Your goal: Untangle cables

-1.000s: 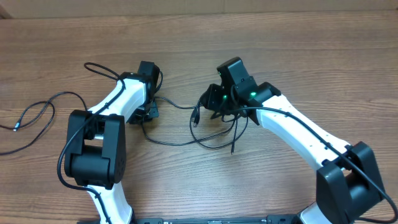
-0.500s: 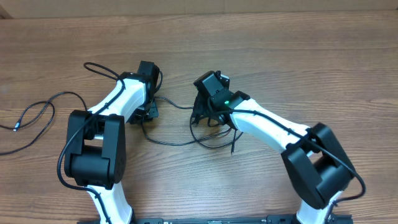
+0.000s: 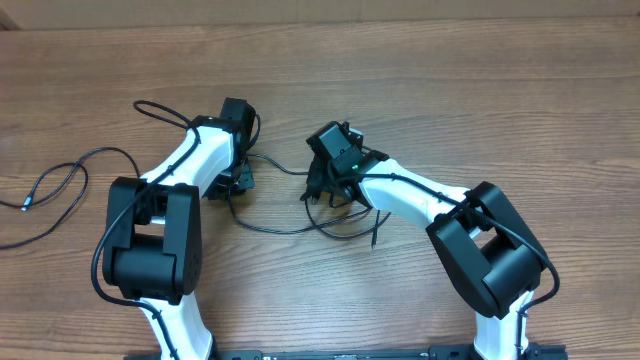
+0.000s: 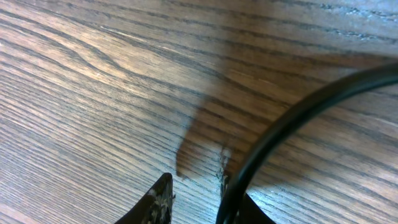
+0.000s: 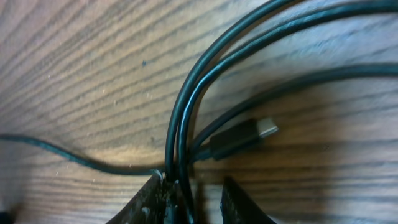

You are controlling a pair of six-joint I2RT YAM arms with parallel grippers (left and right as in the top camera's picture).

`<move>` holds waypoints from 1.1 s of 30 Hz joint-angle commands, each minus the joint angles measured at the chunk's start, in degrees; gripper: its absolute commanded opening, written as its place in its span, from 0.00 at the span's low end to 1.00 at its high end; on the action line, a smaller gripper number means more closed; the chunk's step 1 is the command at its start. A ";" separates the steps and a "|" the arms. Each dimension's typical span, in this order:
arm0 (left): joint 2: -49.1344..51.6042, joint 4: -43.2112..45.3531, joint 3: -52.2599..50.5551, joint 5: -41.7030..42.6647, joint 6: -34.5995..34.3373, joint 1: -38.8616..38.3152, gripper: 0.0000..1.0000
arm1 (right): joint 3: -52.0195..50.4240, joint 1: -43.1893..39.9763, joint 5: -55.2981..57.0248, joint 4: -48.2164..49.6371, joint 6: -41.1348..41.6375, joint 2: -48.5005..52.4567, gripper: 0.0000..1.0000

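The cables are thin black cords on the wooden table. One tangle lies under my right gripper, and a strand loops back to my left gripper. In the right wrist view, two strands run down between the jaws of the right gripper. They rest against the left finger, with a gap to the right finger. A silvery-tipped plug lies just beyond. In the left wrist view, a cable curves past the right finger of the left gripper, with bare wood between the jaws.
A separate black cable lies in loose loops at the table's left, its plug end near the edge. Both arm bases stand at the front edge. The arms' own thicker black wires run along their white links.
The right arm has swung in to the left, and its gripper has come down to the tangle. The left arm has stayed where it was.
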 commanded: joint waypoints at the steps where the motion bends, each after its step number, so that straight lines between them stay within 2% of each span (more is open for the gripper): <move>1: 3.54 1.66 -2.27 5.88 -0.61 -0.24 0.27 | 0.90 0.22 -3.26 -1.75 -0.72 0.39 0.27; 7: 3.54 1.64 -2.27 5.88 -0.59 -0.24 0.27 | 4.55 0.22 -4.31 -13.05 -1.03 0.39 0.27; 17: 3.54 1.40 -2.27 5.86 -0.57 -0.24 0.27 | 5.29 -2.43 -10.05 -17.62 -4.50 0.39 0.27; 23: 3.54 1.51 -2.27 5.86 -0.59 -0.24 0.28 | 8.44 -6.05 -9.22 -27.30 -16.92 0.39 0.29; 25: 3.54 1.49 -2.27 5.86 -0.59 -0.24 0.28 | 8.44 -6.27 -8.48 -27.47 -19.19 0.39 0.32; 27: 3.54 1.46 -2.27 5.88 -0.59 -0.24 0.28 | 8.44 -6.27 -8.98 -26.71 -19.98 0.39 0.43; 28: 3.54 1.46 -2.27 5.88 -0.59 -0.24 0.28 | 8.44 -6.27 -10.29 -25.92 -19.98 0.37 0.44; 31: 3.54 1.49 -2.27 5.88 -0.59 -0.24 0.28 | 8.44 -6.27 -18.56 -21.68 -20.02 0.37 0.44; 33: 3.54 1.55 -2.27 5.86 -0.59 -0.24 0.28 | 8.44 -6.25 -22.38 -18.91 -20.13 0.37 0.39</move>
